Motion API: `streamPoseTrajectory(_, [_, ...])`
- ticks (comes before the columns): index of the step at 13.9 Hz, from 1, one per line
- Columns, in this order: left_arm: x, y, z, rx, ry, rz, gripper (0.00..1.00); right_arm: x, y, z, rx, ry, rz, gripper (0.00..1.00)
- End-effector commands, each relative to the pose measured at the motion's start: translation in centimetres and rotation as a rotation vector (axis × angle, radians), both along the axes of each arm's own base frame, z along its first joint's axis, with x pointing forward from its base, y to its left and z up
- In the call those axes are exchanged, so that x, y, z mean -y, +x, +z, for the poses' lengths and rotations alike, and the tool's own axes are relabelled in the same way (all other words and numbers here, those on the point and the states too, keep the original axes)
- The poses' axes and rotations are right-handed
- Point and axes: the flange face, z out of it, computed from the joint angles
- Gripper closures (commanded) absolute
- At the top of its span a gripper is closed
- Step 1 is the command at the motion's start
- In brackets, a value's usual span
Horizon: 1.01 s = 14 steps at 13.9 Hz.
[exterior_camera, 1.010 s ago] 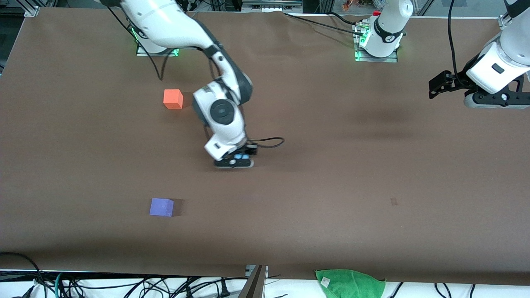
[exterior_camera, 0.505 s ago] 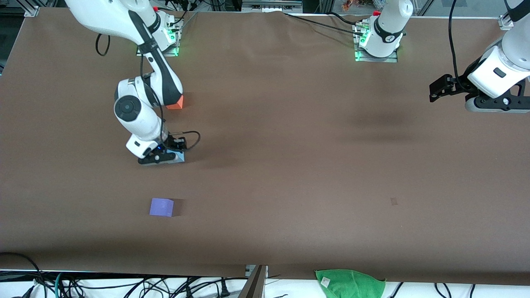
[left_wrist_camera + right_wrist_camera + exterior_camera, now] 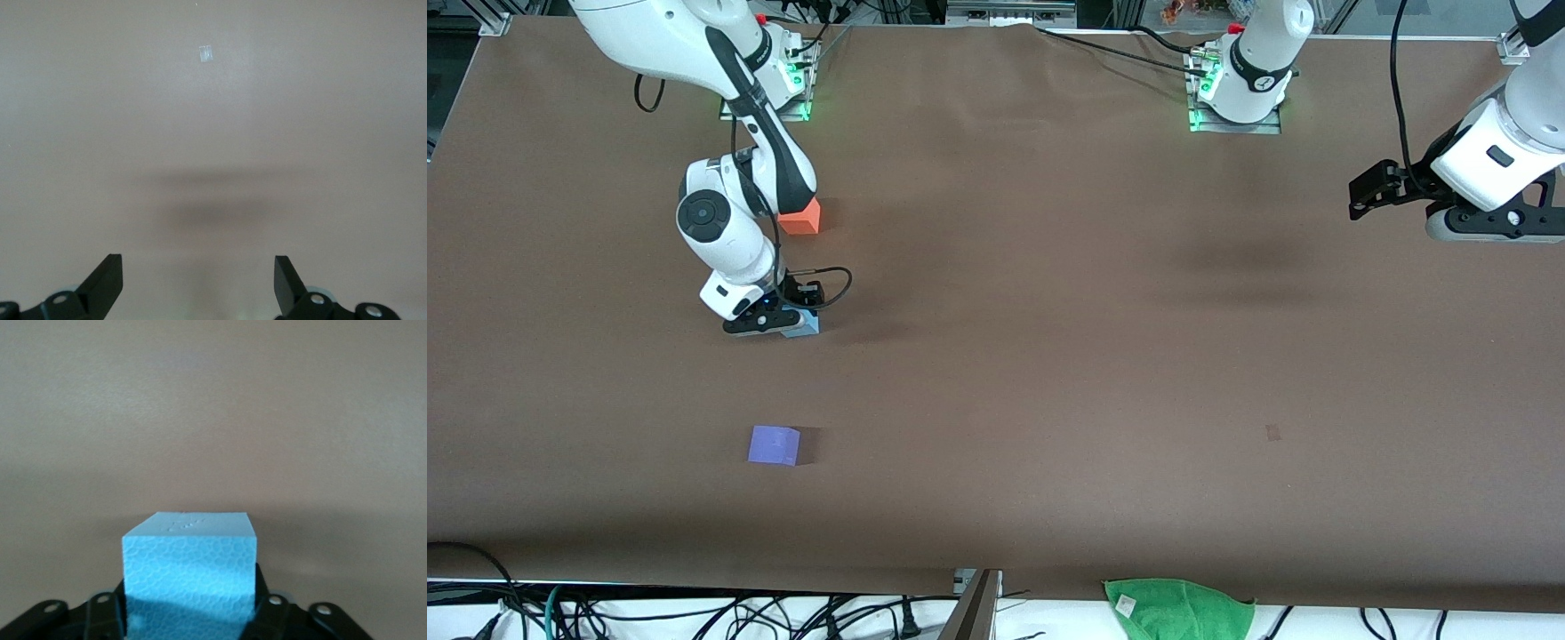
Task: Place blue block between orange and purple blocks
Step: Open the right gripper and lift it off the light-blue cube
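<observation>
The sky-blue block (image 3: 802,325) (image 3: 190,567) sits between the fingers of my right gripper (image 3: 790,322) (image 3: 190,617), which is shut on it, one finger against each side. It is low at the table, roughly midway between the orange block (image 3: 806,217) and the purple block (image 3: 774,444); whether it touches the surface does not show. The orange block lies nearer the bases and is partly hidden by the right arm. The purple block lies nearer the front camera. My left gripper (image 3: 1360,191) (image 3: 198,283) waits open and empty over the left arm's end of the table.
A green cloth (image 3: 1178,606) lies off the table's near edge. A small pale mark (image 3: 1272,433) (image 3: 205,53) sits on the brown tabletop (image 3: 1049,373). Cables run along the near edge and from the bases.
The right arm swung from mid-table toward its own end, carrying the blue block to the line between orange and purple, then shifted slightly toward the bases. The left arm barely moved.
</observation>
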Motion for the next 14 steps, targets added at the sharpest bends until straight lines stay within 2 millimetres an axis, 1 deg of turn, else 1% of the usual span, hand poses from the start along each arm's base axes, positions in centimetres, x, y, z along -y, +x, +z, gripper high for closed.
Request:
streamPoseTrajectory(1, [1.0, 0.3, 0.7, 0.003, 0.009, -0.023, 0.0, 0.3, 0.1, 1.3, -0.002, 0.027, -0.053, 0.0])
streamPoseTrajectory(4, [1.2, 0.2, 0.7, 0.003, 0.011, -0.027, 0.0, 0.1, 1.0, 4.1, 0.012, 0.04, -0.064, 0.0])
streamPoseTrajectory(5, [1.2, 0.2, 0.7, 0.003, 0.011, -0.027, 0.0, 0.1, 1.4, 4.7, 0.022, 0.043, -0.063, 0.0])
streamPoseTrajectory(6, [1.2, 0.2, 0.8, 0.005, 0.009, -0.026, 0.0, 0.7, 1.6, 5.4, 0.032, 0.044, -0.072, 0.0])
streamPoseTrajectory(7, [1.2, 0.2, 0.7, 0.003, 0.009, -0.026, 0.0, 0.6, 1.8, 6.9, 0.042, 0.052, -0.072, 0.0])
streamPoseTrajectory(9, [1.2, 0.2, 0.7, 0.003, 0.009, -0.026, 0.0, -0.3, 2.5, 11.9, 0.013, 0.064, -0.072, 0.0])
streamPoseTrajectory(11, [1.1, 0.2, 0.7, 0.003, 0.011, -0.026, 0.0, -1.2, 3.8, 18.5, -0.068, 0.061, -0.08, 0.0])
streamPoseTrajectory(12, [1.1, 0.2, 0.7, 0.003, 0.011, -0.026, 0.0, -1.8, 4.1, 21.9, -0.139, 0.043, -0.082, 0.0])
streamPoseTrajectory(13, [1.2, 0.2, 0.7, 0.003, 0.009, -0.026, 0.0, -1.7, 4.6, 24.6, -0.157, 0.038, -0.08, 0.0])
streamPoseTrajectory(14, [1.2, 0.2, 0.7, 0.003, 0.009, -0.026, 0.0, -1.5, 4.4, 27.0, -0.147, 0.043, -0.069, 0.0])
